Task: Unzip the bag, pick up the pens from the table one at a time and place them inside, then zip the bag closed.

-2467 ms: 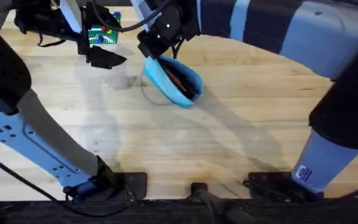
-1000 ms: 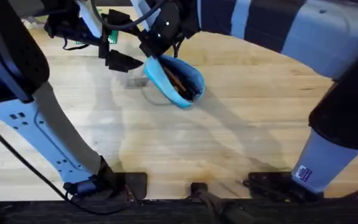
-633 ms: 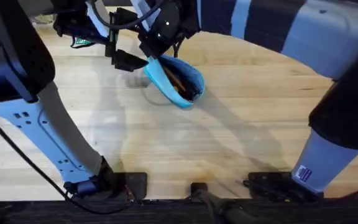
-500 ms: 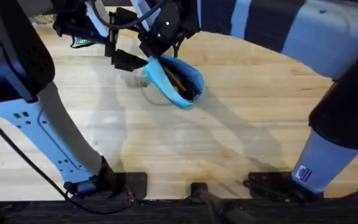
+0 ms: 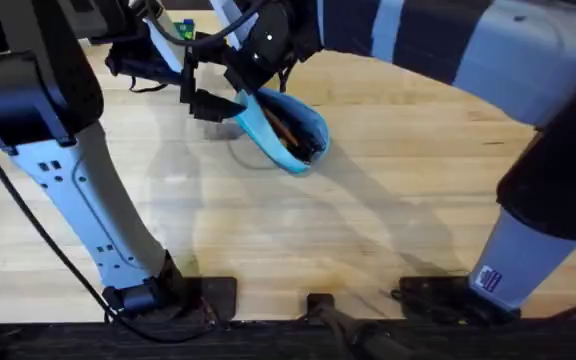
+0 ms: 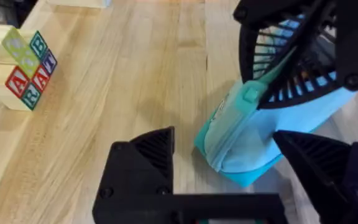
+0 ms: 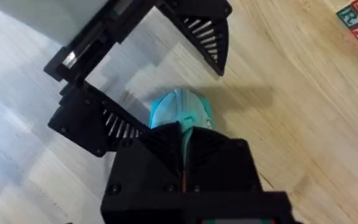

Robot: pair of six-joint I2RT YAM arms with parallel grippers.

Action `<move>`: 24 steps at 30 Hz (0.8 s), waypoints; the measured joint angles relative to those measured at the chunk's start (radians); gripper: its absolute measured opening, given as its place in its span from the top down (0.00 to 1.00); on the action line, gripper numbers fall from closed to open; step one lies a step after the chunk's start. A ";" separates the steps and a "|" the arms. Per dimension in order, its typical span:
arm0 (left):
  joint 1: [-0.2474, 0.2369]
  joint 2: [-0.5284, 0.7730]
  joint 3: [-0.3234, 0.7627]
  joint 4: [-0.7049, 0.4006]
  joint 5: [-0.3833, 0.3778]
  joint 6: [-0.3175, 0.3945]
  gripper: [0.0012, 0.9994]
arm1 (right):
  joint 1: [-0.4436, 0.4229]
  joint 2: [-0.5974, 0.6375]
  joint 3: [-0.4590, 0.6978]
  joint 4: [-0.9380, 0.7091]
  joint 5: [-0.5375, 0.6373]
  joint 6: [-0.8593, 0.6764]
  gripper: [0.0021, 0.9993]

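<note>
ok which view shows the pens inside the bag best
The overhead view: the bag gapes toward the camera there, and the pens show as dark and orange-red sticks in the opening. The left wrist view shows the bag's closed end and zipper seam from outside; the right wrist view shows only its tip past the fingers.

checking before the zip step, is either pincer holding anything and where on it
The right pincer grips the bag at its far end. The left pincer is open around the bag's near end, holding nothing.

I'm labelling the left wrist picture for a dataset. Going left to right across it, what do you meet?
Lettered wooden blocks → bare table → left claw's one finger → blue bag, pinched from above by the right claw → left claw's other finger.
</note>
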 joint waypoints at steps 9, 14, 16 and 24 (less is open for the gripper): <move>0.000 0.001 0.000 -0.011 0.015 0.000 0.01 | 0.000 0.000 0.000 0.000 0.002 0.000 0.97; 0.000 0.001 0.000 -0.011 0.016 0.000 0.01 | 0.000 0.000 0.000 0.000 0.003 0.000 0.97; 0.000 0.001 0.000 -0.011 0.016 0.000 0.01 | 0.000 0.000 0.000 0.000 0.003 0.000 0.97; 0.000 0.001 0.000 -0.011 0.016 0.000 0.01 | 0.000 0.000 0.000 0.000 0.003 0.000 0.97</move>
